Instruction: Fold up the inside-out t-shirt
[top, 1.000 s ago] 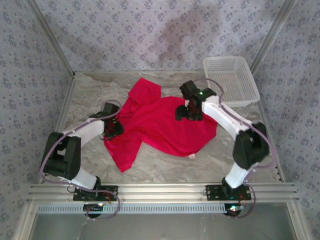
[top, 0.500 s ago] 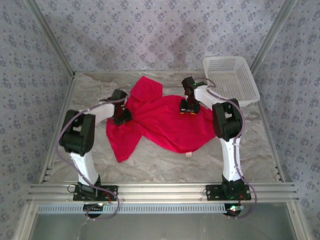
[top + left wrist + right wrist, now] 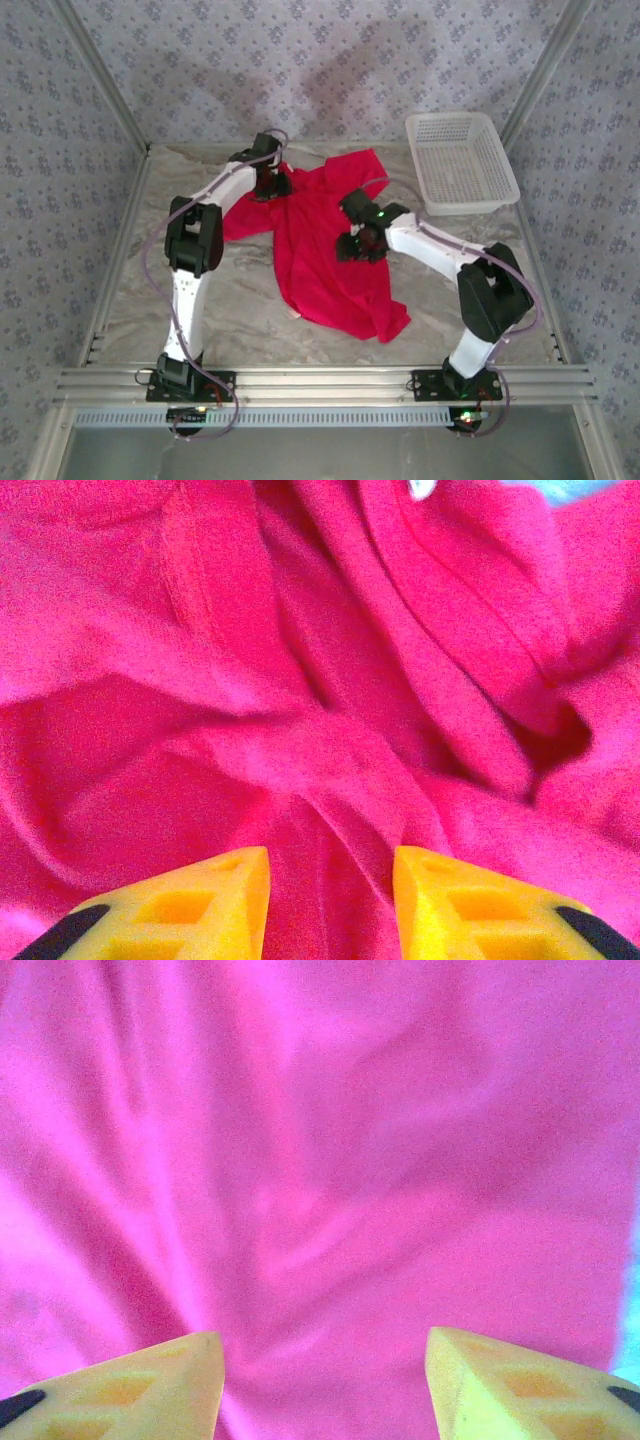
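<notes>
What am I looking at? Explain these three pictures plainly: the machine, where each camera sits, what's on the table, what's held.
Two robot arms are bolted at the near edge of a table. The wide picture comes from a camera above and behind them. The two close-ups come from cameras on the wrists, and the yellow wedges are the gripper fingers. On the table lie a crumpled red t-shirt and a white basket at the far right. The left gripper sits at the shirt's far left corner with a fold between its fingers; whether it pinches, I cannot tell. The right gripper is at the shirt's middle, jaws open, holding nothing.
</notes>
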`<state>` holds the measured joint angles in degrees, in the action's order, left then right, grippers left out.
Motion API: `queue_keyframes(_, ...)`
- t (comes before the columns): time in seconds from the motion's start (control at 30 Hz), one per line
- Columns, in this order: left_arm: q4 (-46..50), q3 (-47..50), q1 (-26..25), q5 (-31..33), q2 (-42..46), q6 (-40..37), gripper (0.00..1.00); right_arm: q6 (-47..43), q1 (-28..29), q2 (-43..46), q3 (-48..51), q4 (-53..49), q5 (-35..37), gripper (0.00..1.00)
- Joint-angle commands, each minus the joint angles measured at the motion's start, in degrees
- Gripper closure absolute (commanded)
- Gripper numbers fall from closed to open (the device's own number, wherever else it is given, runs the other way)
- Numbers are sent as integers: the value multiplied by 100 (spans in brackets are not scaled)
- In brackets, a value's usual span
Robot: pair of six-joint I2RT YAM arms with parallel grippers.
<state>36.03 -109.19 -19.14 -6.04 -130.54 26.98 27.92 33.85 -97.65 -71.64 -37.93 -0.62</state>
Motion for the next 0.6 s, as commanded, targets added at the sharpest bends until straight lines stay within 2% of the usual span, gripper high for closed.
queue_keyframes(0.0,185,960,207,-4,1100,-105,61,-217,-446,-547,-394,133,129,46)
queue_keyframes(0.1,-270,2156,185,-87,1845,117,61,-384,-598,-1268,-1291,-48,62,49)
queue_keyframes(0.17,-731,2906,126,-386,2185,348,62,-410,-661,-1821,-1997,-206,-101,50)
queue_keyframes(0.3,-1376,3654,24,-746,2245,693,62,-338,-827,-2842,-3140,-413,-158,55)
queue_keyframes(0.43,-1440,3500,167,-822,1742,700,63,-80,-1078,-3656,-3927,-594,-210,60)
queue_keyframes(0.57,-986,2739,665,-445,1068,399,65,95,-1349,-4100,-4280,-782,-77,62)
